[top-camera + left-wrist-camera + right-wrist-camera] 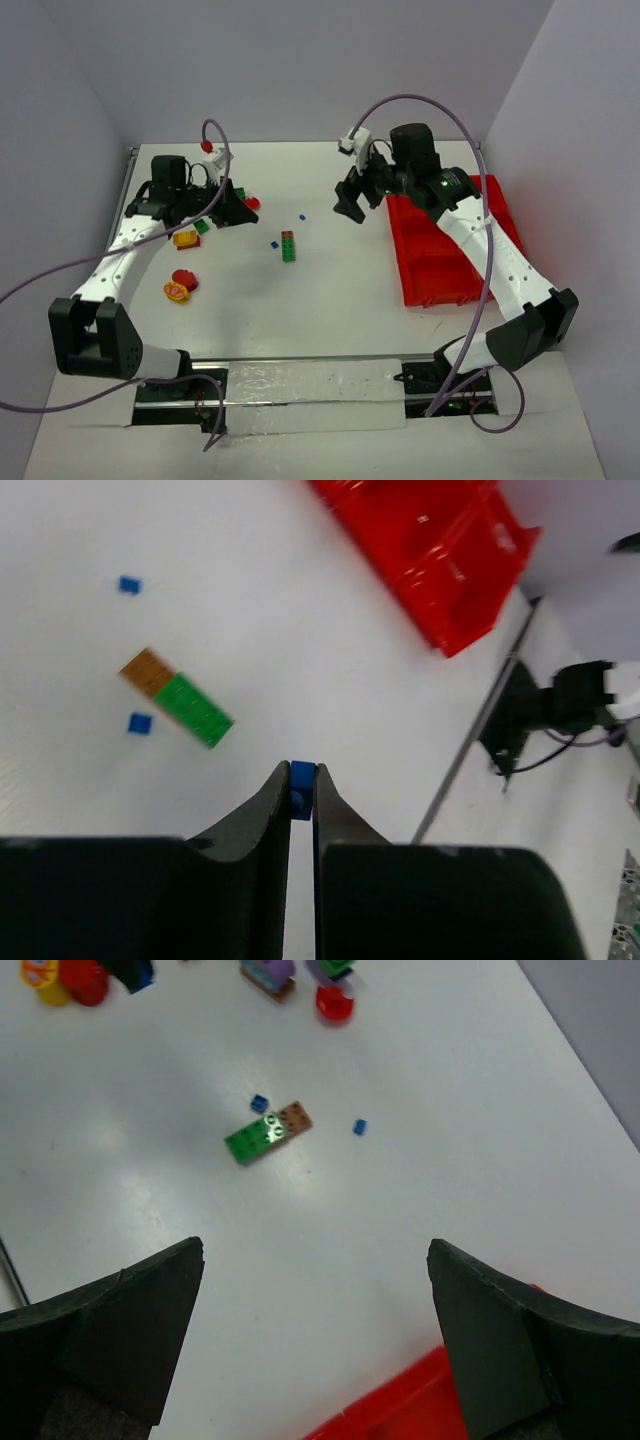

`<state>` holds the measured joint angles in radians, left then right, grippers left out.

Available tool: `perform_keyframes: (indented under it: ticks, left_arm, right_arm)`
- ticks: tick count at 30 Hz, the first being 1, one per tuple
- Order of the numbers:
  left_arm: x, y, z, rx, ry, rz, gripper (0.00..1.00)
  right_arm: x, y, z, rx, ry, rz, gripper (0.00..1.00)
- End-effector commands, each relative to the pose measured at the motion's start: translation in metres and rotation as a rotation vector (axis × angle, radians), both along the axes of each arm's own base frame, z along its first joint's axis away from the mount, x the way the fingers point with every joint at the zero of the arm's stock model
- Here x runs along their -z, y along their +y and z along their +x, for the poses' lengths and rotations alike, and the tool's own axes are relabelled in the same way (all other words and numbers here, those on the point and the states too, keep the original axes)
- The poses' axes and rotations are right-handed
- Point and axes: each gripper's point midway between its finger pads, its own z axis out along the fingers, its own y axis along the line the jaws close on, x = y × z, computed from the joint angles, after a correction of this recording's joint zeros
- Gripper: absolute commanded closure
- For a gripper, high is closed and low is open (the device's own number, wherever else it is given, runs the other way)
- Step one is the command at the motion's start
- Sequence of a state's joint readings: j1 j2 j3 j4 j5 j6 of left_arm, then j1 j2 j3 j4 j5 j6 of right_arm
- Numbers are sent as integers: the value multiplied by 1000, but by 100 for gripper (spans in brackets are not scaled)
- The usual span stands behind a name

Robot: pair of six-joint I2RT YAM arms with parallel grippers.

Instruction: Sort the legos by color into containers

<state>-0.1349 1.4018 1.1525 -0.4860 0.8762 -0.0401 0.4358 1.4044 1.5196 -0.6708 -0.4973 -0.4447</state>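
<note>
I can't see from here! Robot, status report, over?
Left fingers shut on blue lego. Right fingers open, empty. Right arm crosses above red tray, maybe in the way.

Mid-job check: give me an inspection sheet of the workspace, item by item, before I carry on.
Surface: white table, no spills seen.
Job's things: red tray at right; green-and-brown brick mid-table, two blue bits near it; yellow-orange brick and red pieces at left.
Clutter: nothing seen.
Grippers: left gripper jaws shut on a small blue brick; right gripper jaws wide open, empty.
Cables: purple cables loop above both arms.
Surroundings: plain walls on three sides.
</note>
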Motion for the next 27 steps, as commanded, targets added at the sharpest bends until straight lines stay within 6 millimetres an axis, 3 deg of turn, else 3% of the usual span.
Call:
perform_keyframes:
  ticks: [1, 4, 7, 13, 16, 27]
  left_arm:
    - [-72, -29, -32, 96, 94, -367, 100]
    - [-86, -34, -39, 102, 199, -493, 100]
    - [-93, -36, -45, 108, 231, -563, 100]
    - [-93, -36, -46, 77, 322, -626, 100]
    - [-92, -36, -46, 55, 373, -653, 100]
    - [-82, -36, -45, 22, 461, -690, 100]
  right_arm:
    - [-31, 41, -13, -131, -83, 55, 0]
    - [-35, 71, -31, -201, -90, 47, 0]
    - [-34, 88, -38, -229, -92, 35, 2]
    - [-41, 111, -55, -309, -58, 74, 26]
    - [-39, 119, -59, -332, -42, 82, 31]
    - [-29, 145, -77, -477, -13, 107, 25]
